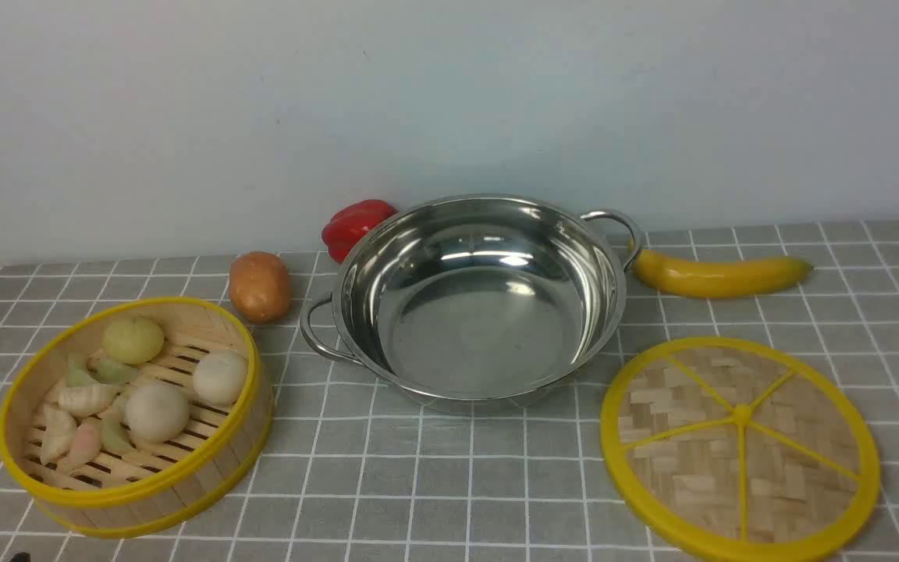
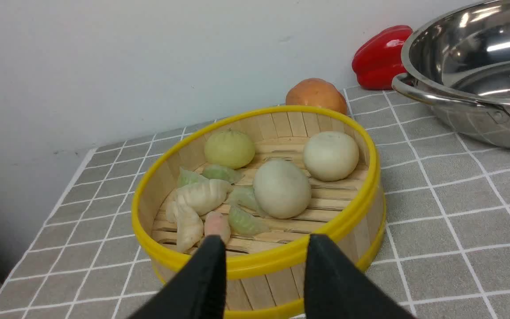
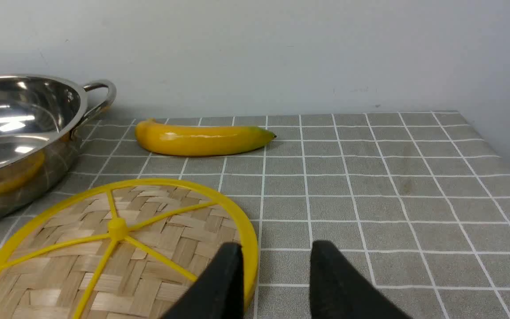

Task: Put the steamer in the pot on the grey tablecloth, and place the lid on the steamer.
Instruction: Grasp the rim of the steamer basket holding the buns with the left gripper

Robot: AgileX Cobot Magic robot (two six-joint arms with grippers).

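**Operator:** Which step are we on?

**Technician:** The first. The steamer [image 1: 153,490] sits on the grey tablecloth [image 1: 449,484] toward the near left corner of the bench, with buns and dumplings inside. The pot [image 1: 481,336] stands empty at mid-bench, nearer the far edge. The lid [image 1: 738,445] lies flat toward the near right corner.

**Operator:** How do our grippers stand?

**Technician:** The left gripper [image 2: 264,241] has its jaws apart, lined up on the steamer's near rim and holding nothing. The right gripper [image 3: 277,247] also has its jaws apart, one over the lid's rim and one over bare cloth. We cannot confirm contact in either case.

**Operator:** What does the next move call for?

**Technician:** In our judgement:
1. Set one left jaw inside the steamer wall and one outside, clear of the dumplings there.
2. Close, then lift level so the buns do not roll.
3. Centre the steamer carefully over the pot, which looks only slightly wider.

The lid follows.
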